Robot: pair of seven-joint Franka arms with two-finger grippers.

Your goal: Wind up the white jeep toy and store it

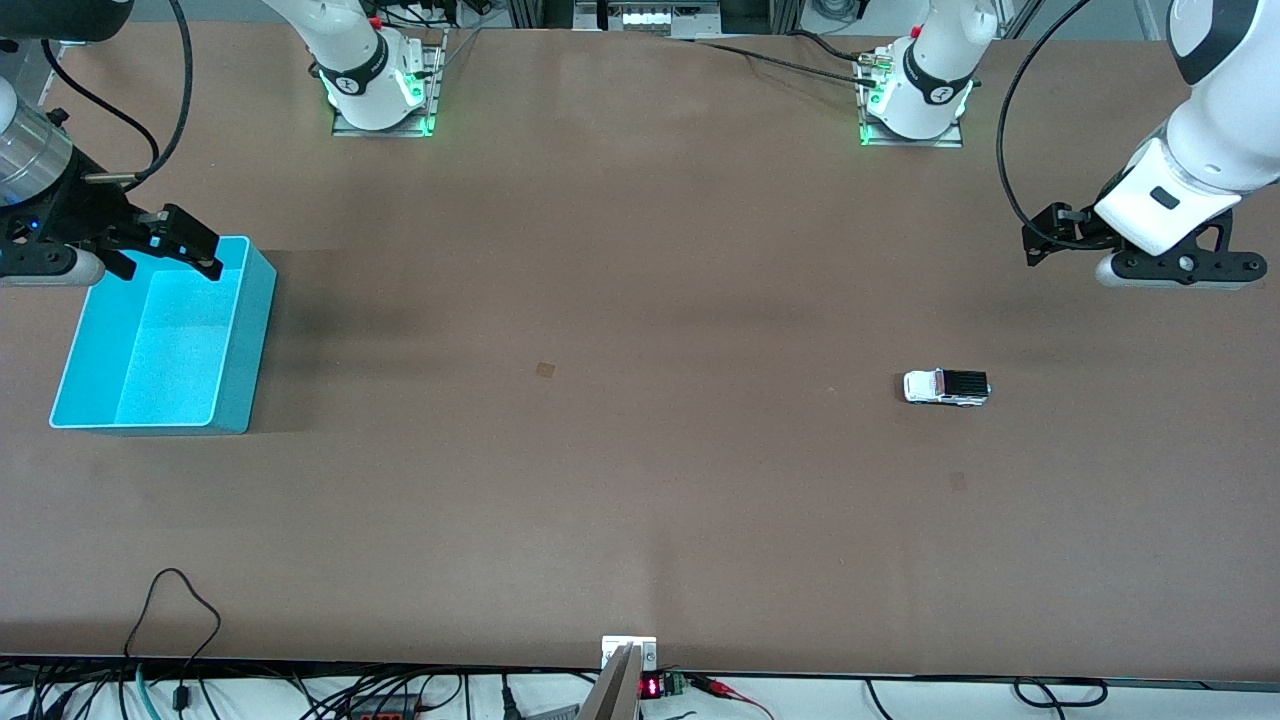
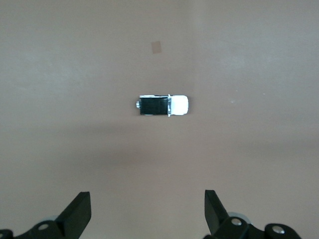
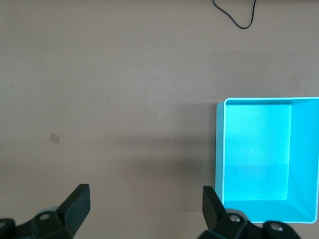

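The white jeep toy [image 1: 946, 387] stands on the brown table toward the left arm's end, a tiny white car with a black ribbed roof. It also shows in the left wrist view [image 2: 163, 105]. My left gripper [image 1: 1032, 243] hangs in the air over the table at that end, open and empty [image 2: 147, 214], apart from the jeep. The cyan bin [image 1: 250, 340] sits empty at the right arm's end and shows in the right wrist view [image 3: 220, 149]. My right gripper [image 1: 205, 252] hovers over the bin's rim nearest the bases, open and empty [image 3: 144, 211].
Two small tape marks lie on the table [image 1: 545, 370] [image 1: 958, 482]. A black cable loop [image 1: 175, 600] and a small mount [image 1: 629, 655] sit at the table edge nearest the front camera. The arm bases [image 1: 380, 90] [image 1: 915, 95] stand along the farthest edge.
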